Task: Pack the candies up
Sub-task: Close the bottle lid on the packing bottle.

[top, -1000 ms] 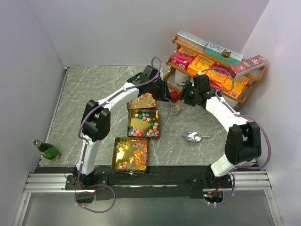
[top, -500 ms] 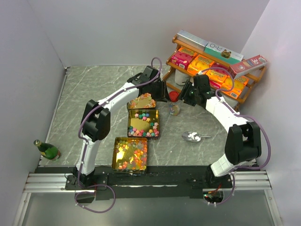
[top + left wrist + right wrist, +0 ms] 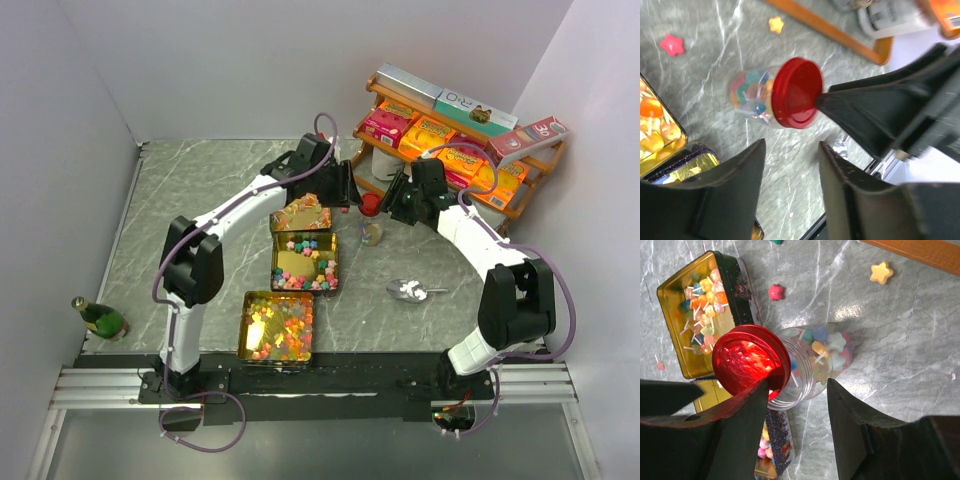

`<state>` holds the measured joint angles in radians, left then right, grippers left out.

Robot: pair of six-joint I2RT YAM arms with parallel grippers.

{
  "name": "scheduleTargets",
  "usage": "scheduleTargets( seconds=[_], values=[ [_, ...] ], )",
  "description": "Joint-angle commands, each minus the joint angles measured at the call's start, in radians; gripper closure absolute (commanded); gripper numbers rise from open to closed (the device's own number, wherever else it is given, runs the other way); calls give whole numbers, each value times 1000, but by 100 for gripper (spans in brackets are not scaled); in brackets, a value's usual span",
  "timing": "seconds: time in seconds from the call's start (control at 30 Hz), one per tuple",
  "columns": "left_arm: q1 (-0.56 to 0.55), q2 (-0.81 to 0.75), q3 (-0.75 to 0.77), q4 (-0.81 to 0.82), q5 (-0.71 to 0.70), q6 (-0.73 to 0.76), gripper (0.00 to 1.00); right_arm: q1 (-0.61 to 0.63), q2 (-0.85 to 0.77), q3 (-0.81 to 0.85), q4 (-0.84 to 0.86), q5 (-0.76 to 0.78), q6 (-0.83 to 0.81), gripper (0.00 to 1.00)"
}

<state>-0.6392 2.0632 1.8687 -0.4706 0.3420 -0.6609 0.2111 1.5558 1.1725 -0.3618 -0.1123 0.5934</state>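
Some candies are sitting in the jar (image 3: 752, 95). There are more in the gold tins (image 3: 290, 263) just off the jar on your left arm's side. A yellow star (image 3: 881, 272) and a pink star (image 3: 775, 291) lie loose on the table near the jar.

The jar's standing upright. Its long axis runs up from the table, with the red lid (image 3: 747, 360) end on top.

Your right gripper (image 3: 797, 385) has its fingers spread either side of the jar's neck, one tip against the lid. Can't tell if it's actually squeezing. Your left gripper (image 3: 791, 145) hovers near the lid, about half open and holding nothing.

A scoop (image 3: 408, 290) lies near the jar, and a bottle (image 3: 100, 317) sits well away from the jar. The tabletop (image 3: 200, 200) is grey and marble-look, with plain pale walls (image 3: 250, 70) around it.
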Motion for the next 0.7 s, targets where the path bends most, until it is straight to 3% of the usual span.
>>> scheduleTargets(
  seconds=[0.0,0.2,0.43,0.67],
  values=[
    [10,-78,-22,108,-23,9,44,-9,-2,36,14,25,-1,43],
    [10,-22,24,144,-46,4,45,-9,-11,38,12,23,-7,43],
    [9,43,67,170,-46,27,55,-9,-16,30,15,10,-6,44],
    [7,80,77,173,-17,30,56,-9,-19,35,12,0,-6,45]
  ],
)
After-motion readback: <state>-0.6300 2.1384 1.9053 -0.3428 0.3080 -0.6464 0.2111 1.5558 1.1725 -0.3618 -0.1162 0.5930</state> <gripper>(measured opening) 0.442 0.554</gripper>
